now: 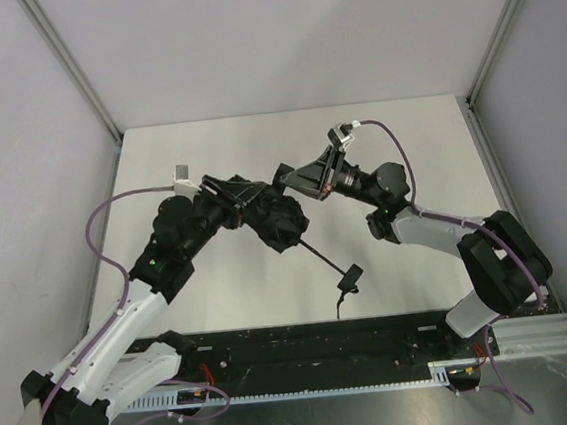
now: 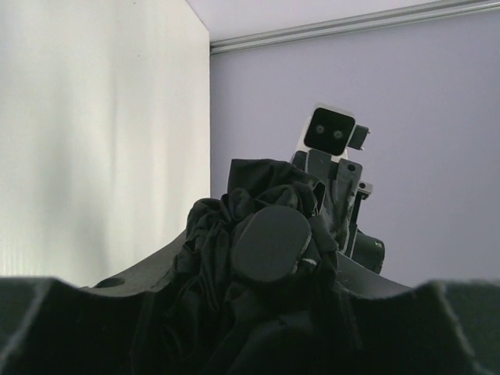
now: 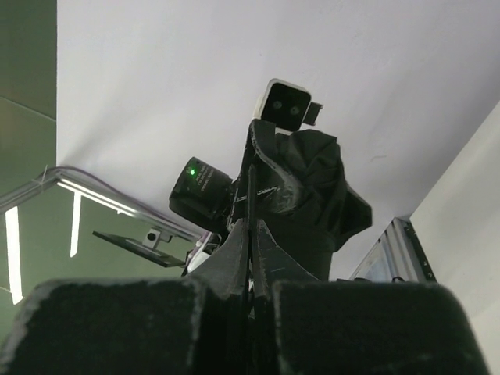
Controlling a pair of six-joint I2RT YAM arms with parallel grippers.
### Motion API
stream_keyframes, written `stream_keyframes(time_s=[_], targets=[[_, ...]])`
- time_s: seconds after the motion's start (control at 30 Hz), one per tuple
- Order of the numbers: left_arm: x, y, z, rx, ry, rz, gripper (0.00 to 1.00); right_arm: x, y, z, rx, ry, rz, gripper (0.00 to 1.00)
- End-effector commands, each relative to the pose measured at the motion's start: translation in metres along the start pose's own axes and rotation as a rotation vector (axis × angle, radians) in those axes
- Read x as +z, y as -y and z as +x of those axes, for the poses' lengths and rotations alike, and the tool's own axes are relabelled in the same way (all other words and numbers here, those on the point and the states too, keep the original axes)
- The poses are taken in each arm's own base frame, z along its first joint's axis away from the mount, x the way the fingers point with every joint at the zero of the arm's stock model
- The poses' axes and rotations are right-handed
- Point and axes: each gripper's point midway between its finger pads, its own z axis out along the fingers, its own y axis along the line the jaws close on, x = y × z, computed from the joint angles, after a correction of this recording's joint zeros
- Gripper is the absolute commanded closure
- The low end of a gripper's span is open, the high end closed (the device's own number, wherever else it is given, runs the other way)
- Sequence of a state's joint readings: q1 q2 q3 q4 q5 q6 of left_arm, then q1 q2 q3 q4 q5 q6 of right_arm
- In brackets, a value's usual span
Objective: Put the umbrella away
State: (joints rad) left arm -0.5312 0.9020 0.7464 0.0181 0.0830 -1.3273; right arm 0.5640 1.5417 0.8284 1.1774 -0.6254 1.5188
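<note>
Over the white bench [image 1: 222, 309], mid-frame in the top view, the bunched umbrella [image 1: 283, 225] hung between both arms. The left fingers [image 2: 47, 328] were clamped round its fabric, and the right fingers [image 3: 109, 328] were pinched together on a thin fold, probably to gather the canopy.

White table [image 1: 222, 309] with a black rail [image 1: 306, 343] lying along its near edge

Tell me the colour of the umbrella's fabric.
The umbrella fabric is plain matte black, clearest in the left wrist view.
</note>
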Motion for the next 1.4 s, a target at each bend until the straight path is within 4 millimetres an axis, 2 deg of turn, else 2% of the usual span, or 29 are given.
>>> stream_keyframes(time_s=[0.0, 0.2, 0.43, 0.57, 0.77, 1.07, 1.2, 1.37], targets=[[-0.004, -0.067, 0.002, 0.078, -0.009, -0.296, 1.00, -0.016, -0.168, 0.004, -0.270, 0.071, -0.533, 1.00], [-0.002, -0.074, 0.000, 0.102, -0.002, -0.378, 1.00, -0.003, -0.174, 0.033, -0.310, -0.032, -0.541, 1.00], [-0.001, -0.080, -0.003, 0.111, 0.011, -0.424, 1.00, 0.016, -0.184, 0.082, -0.479, -0.168, -0.490, 1.00], [-0.001, -0.083, -0.005, 0.117, 0.020, -0.436, 1.00, 0.013, -0.197, 0.089, -0.509, -0.173, -0.486, 1.00], [0.000, -0.078, -0.007, 0.115, 0.029, -0.429, 1.00, 0.010, -0.211, 0.105, -0.430, -0.196, -0.560, 1.00], [0.000, -0.081, -0.008, 0.110, 0.030, -0.461, 1.00, 0.024, -0.190, 0.149, -0.533, -0.331, -0.458, 1.00], [0.002, -0.076, -0.006, 0.103, 0.018, -0.452, 1.00, 0.030, -0.170, 0.167, -0.637, -0.395, -0.357, 1.00], [0.000, -0.066, -0.007, 0.104, 0.011, -0.421, 1.00, 0.028, -0.146, 0.176, -0.666, -0.441, -0.276, 1.00]])
